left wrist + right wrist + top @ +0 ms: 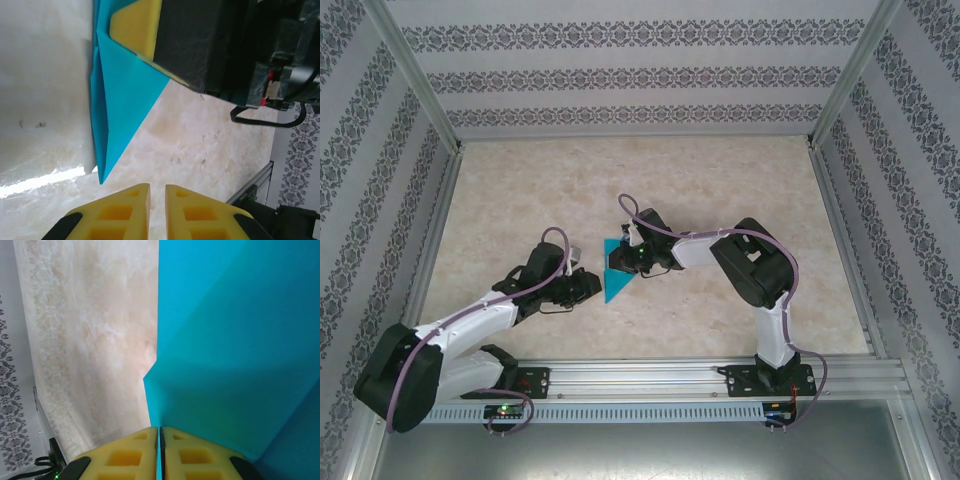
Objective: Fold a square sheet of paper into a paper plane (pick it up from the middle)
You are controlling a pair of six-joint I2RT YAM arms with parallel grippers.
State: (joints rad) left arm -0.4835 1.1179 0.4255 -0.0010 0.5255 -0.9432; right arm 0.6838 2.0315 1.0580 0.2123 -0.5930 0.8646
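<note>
The square sheet of paper (616, 282) is teal-blue and folded into a long pointed triangle near the table's middle. In the left wrist view the sheet of paper (125, 90) shows layered flaps with its sharp tip toward me. My right gripper (631, 258) is shut on the sheet's far end. From the right wrist, the paper's edge runs between the closed right gripper (160, 432) and the paper (235, 330) spreads out beyond. My left gripper (592, 286) sits just left of the paper. Only a narrow slit separates the jaws of the left gripper (157, 192), nothing held.
The beige marbled tabletop (720, 180) is fenced by aluminium frame posts and patterned walls. A metal rail (670, 372) carrying both arm bases runs along the near edge. The right arm's black body (210, 45) looms close above the paper.
</note>
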